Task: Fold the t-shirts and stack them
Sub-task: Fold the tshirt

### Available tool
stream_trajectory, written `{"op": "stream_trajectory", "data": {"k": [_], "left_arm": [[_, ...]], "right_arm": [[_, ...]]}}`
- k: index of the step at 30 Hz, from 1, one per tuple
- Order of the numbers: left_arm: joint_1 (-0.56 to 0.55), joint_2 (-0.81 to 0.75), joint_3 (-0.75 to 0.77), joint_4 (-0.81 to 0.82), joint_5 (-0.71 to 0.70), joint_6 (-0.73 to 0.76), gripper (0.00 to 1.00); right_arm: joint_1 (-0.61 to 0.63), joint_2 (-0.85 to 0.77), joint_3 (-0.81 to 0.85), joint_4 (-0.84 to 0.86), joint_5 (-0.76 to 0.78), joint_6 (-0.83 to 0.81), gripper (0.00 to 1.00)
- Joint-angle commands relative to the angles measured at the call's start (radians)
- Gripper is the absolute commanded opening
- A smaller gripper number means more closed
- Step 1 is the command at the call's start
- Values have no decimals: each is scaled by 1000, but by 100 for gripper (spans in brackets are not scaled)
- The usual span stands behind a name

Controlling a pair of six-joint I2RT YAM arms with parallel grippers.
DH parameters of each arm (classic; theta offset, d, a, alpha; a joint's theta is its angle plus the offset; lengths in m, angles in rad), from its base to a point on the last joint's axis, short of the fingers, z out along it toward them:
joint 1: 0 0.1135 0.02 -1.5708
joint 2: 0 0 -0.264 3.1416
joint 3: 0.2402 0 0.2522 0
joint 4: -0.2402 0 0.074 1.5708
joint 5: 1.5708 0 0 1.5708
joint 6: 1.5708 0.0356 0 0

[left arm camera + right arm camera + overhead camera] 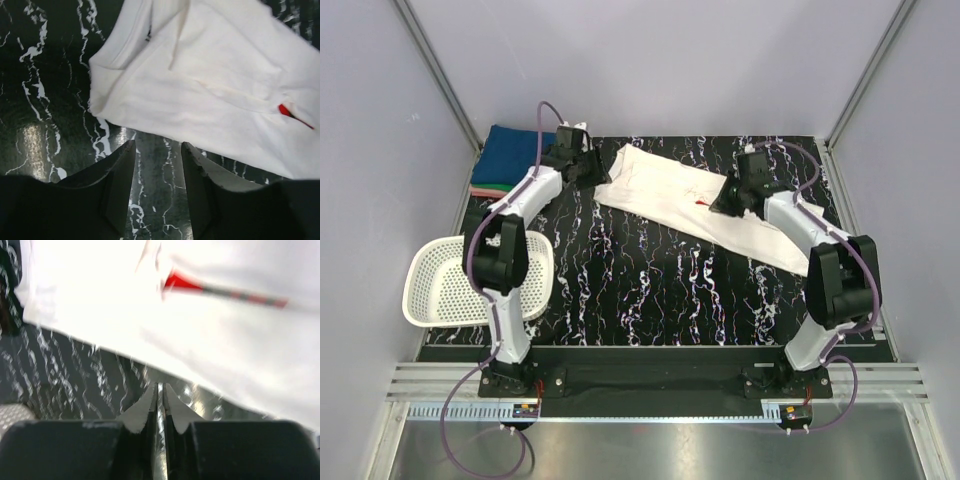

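A white t-shirt [670, 198], folded into a long band, lies slanted across the black marbled table [650, 290]. A sliver of its red print [703, 203] peeks from a fold. My left gripper [592, 172] hovers at the band's left end. In the left wrist view this gripper [157, 147] is open and empty, just short of the shirt's edge [210, 85]. My right gripper [725, 205] hangs over the band's middle. In the right wrist view its jaws [160, 386] stand almost together with nothing between them, and the shirt [150, 315] lies just ahead. A folded stack with a blue shirt [510, 150] on top sits at the far left corner.
A white mesh basket [445, 290] hangs over the table's left edge beside the left arm. Green and red cloth edges [488, 189] show under the blue shirt. Grey walls close in the back and both sides.
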Motion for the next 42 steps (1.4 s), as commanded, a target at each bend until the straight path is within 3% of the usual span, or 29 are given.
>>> {"op": "stream_trajectory", "data": {"k": [1, 6, 10, 16, 24, 30, 35, 42], "left_arm": [[-28, -44, -73, 106, 91, -37, 46], [-45, -120, -231, 257, 125, -97, 48], [-41, -39, -111, 195, 93, -103, 48], [-38, 78, -34, 146, 21, -119, 47], [1, 214, 75, 45, -48, -122, 47], [25, 228, 107, 67, -45, -79, 47], [25, 272, 196, 64, 62, -28, 47], [35, 213, 183, 86, 39, 30, 50]], "right_arm": [[-56, 89, 162, -96, 97, -208, 13], [-128, 245, 327, -117, 143, -348, 17], [-154, 373, 429, -217, 238, -431, 15], [-204, 425, 409, -172, 289, -466, 15], [-214, 511, 428, -237, 338, -379, 13], [-213, 439, 339, -268, 249, -270, 13], [-210, 338, 198, -232, 162, -179, 13], [-178, 224, -29, -140, 71, 7, 14]]}}
